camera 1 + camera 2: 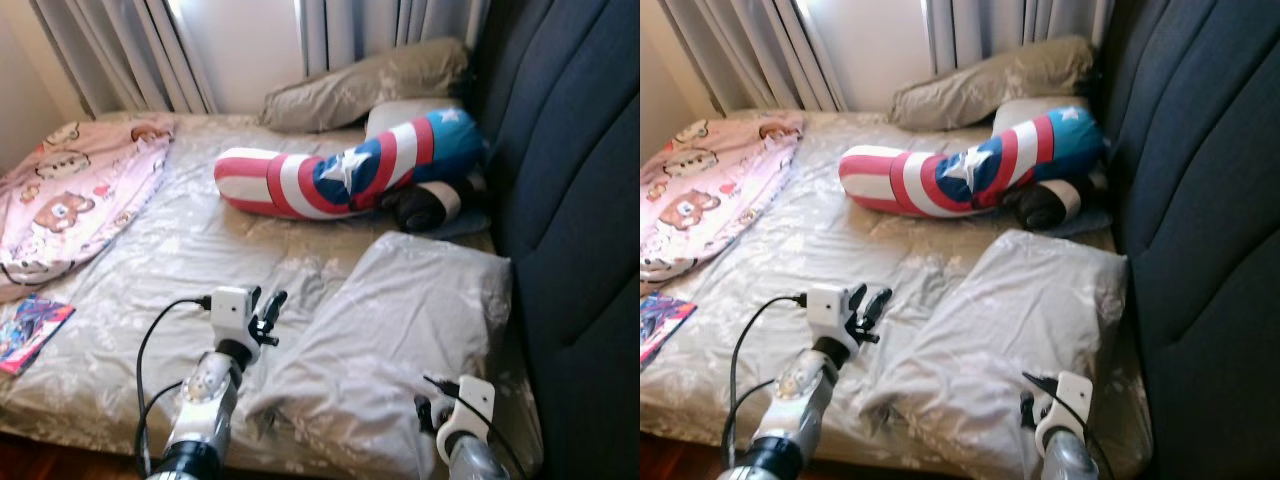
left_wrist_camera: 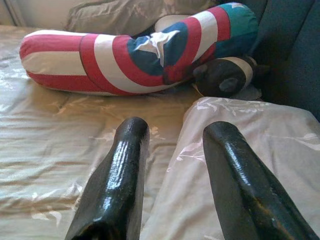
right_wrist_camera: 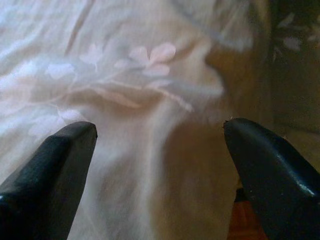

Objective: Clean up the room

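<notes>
- Grey floral sheets cover the bed (image 1: 180, 250), dark headboard (image 1: 580, 200) to its right.
- Left gripper (image 1: 268, 312) hovers beside the grey pillow (image 1: 400, 330), jaws apart.
- Right gripper (image 3: 160, 150), jaws spread wide, sits over that pillow's near edge, perhaps touching.
- Striped bolster (image 1: 340, 175) lies farther back; pink blanket (image 1: 70, 195) far left.

pillow (image 1: 410, 320) on bed (image 1: 180, 250) by headboard (image 1: 580, 200), bolster (image 1: 340, 170) behind, blanket (image 1: 70, 190) left

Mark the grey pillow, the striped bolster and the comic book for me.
grey pillow (image 1: 420, 300): left eye view, middle of its top face.
striped bolster (image 1: 300, 185): left eye view, a red-and-white ring.
comic book (image 1: 30, 333): left eye view, cover centre.
</notes>
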`<state>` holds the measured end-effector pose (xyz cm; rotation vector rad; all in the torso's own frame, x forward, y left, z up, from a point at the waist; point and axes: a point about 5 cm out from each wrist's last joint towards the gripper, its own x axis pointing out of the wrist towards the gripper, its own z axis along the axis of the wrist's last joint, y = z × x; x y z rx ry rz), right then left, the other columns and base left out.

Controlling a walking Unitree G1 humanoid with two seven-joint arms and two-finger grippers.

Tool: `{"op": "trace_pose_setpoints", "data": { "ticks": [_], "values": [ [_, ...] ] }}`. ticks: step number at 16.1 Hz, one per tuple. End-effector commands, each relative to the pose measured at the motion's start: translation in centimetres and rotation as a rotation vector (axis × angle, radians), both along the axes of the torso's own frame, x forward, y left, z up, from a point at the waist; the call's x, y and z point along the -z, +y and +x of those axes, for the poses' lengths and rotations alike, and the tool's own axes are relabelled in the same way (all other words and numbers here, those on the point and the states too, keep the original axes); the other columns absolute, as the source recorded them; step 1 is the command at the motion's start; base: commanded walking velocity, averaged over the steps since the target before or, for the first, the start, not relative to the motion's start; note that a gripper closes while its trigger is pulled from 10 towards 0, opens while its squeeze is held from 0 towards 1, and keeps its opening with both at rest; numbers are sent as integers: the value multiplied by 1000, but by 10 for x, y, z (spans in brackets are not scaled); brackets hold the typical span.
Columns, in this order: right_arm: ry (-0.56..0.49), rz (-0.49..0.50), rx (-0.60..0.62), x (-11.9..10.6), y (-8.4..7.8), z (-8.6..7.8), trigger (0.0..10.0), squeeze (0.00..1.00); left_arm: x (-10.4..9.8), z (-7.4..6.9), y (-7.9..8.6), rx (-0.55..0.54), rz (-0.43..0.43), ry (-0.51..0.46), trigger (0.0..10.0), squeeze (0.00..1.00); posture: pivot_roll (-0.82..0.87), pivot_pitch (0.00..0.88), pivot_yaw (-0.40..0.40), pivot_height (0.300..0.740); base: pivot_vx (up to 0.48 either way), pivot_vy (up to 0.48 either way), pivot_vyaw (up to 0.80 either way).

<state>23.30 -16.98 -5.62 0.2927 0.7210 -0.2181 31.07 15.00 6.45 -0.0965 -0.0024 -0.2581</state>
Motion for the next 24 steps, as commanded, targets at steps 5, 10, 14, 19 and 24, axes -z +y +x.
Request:
{"op": "trace_pose_setpoints", "data": {
  "ticks": [5,10,14,19,24],
  "values": [
    [73,25,58,12,2,-18,10000,0,-27,-3,3,18,-17,-65,10000,0,97,127,99,740,0,0,0],
    [108,19,81,15,0,-23,10000,0,-51,-2,-4,30,-38,-125,10000,0,134,168,99,740,0,0,0],
    [49,108,114,14,10,-22,10000,0,-73,-21,3,30,-40,-146,10000,0,186,216,119,740,0,0,0],
    [18,119,136,7,7,-11,10000,0,-112,-23,-8,31,-97,-194,10000,0,212,243,115,740,0,0,0],
    [0,132,111,3,13,-3,0,0,-133,-26,-7,23,-118,-219,10000,0,224,260,116,740,0,0,0]
  ]
}}
